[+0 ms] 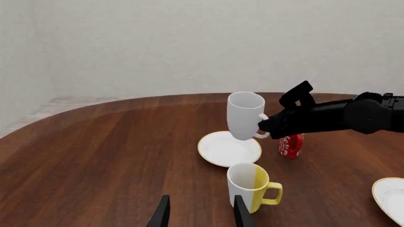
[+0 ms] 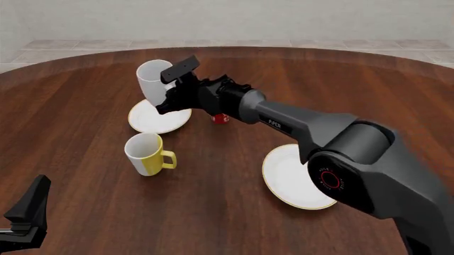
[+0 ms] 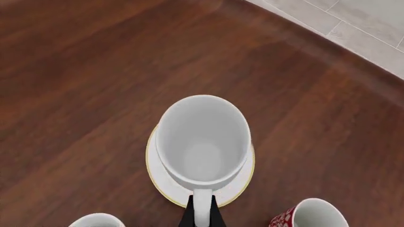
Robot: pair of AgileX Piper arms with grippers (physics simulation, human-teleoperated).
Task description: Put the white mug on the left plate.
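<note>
Right arm reaches far and left across the brown wooden table (image 2: 85,175). Its gripper (image 3: 200,213) has the fingers pinched on the loop handle of the white mug (image 2: 154,81). Seen from the left wrist, the mug hangs in the air, tilted slightly, its base clear of the left plate (image 2: 157,118) and directly over it. The right wrist view looks straight down into the mug: plain white inside, the gold-rimmed plate ringing it underneath.

Writing: white letters "PiPER" on the right arm's forearm link (image 2: 275,122). A red ring marks the big joint nearer the base, with lettering too small to read.

Red patterned cup (image 1: 291,144) stands on the table just right of the left plate, mostly hidden behind the arm in the front view. White pattern on red; I cannot read it as words.

Yellow-and-white mug (image 2: 148,154) stands upright on the near side of the left plate, yellow handle pointing right.

Larger gold-rimmed plate (image 2: 291,178) lies near and right, partly under the right arm.

Left gripper (image 1: 200,213) hangs low at the near left, fingers spread apart and holding nothing, the yellow-and-white mug just beyond one fingertip.
</note>
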